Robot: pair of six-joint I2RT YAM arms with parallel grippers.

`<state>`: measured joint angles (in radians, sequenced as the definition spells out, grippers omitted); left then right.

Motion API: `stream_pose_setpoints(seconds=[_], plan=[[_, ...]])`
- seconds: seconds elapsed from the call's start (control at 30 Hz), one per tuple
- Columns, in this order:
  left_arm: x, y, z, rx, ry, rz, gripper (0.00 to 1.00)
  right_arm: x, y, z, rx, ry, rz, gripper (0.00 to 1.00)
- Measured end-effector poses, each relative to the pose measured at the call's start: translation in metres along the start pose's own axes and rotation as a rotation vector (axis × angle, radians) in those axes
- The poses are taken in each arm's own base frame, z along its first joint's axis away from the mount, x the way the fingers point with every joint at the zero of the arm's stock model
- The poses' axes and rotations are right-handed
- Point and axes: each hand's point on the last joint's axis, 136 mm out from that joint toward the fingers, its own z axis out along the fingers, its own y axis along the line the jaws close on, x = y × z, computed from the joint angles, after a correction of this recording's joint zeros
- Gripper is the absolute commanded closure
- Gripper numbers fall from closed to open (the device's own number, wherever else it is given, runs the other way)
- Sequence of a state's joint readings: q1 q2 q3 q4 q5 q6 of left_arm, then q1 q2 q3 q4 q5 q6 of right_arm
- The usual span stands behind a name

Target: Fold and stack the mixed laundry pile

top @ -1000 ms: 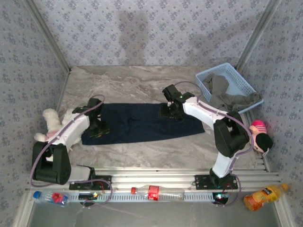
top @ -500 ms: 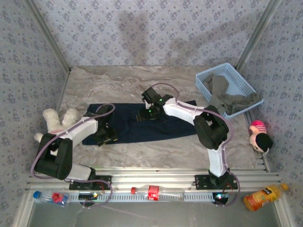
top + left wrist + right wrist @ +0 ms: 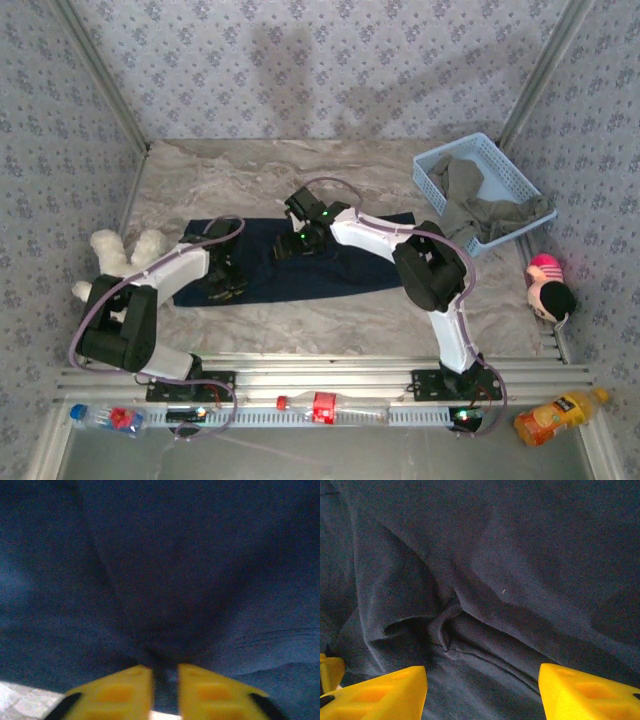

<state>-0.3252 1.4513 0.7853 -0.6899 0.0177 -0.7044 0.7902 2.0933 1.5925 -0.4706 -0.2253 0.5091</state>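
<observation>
Presently left end effector (image 3: 165, 674) pinches navy T-shirt (image 3: 175, 570).

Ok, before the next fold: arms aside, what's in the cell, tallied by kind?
Garments: 2, navy T-shirt, grey-olive garment in the basket
Baskets: 1
Plush toys: 2, white plush toy, pink plush toy
Bottles: 3, left clear bottle, middle clear bottle, orange bottle
Total: 8
</observation>
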Motion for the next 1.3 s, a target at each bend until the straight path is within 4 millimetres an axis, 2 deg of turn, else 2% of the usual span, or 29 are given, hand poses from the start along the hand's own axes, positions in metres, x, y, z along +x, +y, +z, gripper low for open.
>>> stream_pose_setpoints(seconds=[0.03,0.23,0.33,0.47,0.53,0.6,0.7,0.77,0.87,1.0,1.1,1.2,1.3], plan=[[-0.002,-0.001,0.0,0.003,-0.002,-0.003,1.0,0.0,0.0,0.0,0.0,0.0,0.0,0.38],[-0.01,0.01,-0.007,-0.009,0.0,-0.012,1.0,0.0,-0.002,0.0,0.009,0.0,0.012,0.39],[-0.019,0.024,-0.025,-0.011,-0.019,-0.036,1.0,0.002,-0.006,0.0,0.031,0.004,0.031,0.4],[-0.04,0.041,-0.06,0.013,-0.114,-0.078,1.0,0.001,-0.01,-0.001,0.04,0.003,0.043,0.41],[-0.045,0.044,-0.069,0.03,-0.144,-0.087,1.0,0.001,-0.009,-0.001,0.039,0.002,0.042,0.43],[-0.044,0.043,-0.066,0.04,-0.129,-0.089,0.99,0.002,-0.008,0.0,0.038,0.003,0.038,0.45],[-0.036,0.04,-0.053,0.059,-0.076,-0.095,0.99,0.003,-0.002,0.0,0.027,0.005,0.018,0.52],[-0.026,0.041,-0.041,0.059,-0.03,-0.11,0.99,0.003,0.009,0.0,-0.003,0.008,-0.01,0.53],[-0.019,0.041,-0.037,0.07,-0.004,-0.134,1.0,0.005,0.028,0.001,-0.068,0.009,-0.062,0.49],[-0.028,0.033,-0.043,0.105,-0.026,-0.164,1.0,0.013,0.055,0.002,-0.154,0.033,-0.126,0.48],[-0.039,0.025,-0.051,0.134,-0.058,-0.173,1.0,0.01,0.073,0.008,-0.214,0.044,-0.153,0.49],[-0.045,0.02,-0.051,0.152,-0.068,-0.177,1.0,0.005,0.082,0.016,-0.244,0.048,-0.164,0.51],[-0.044,0.02,-0.048,0.154,-0.064,-0.184,1.0,0.005,0.082,0.025,-0.251,0.061,-0.163,0.54]])
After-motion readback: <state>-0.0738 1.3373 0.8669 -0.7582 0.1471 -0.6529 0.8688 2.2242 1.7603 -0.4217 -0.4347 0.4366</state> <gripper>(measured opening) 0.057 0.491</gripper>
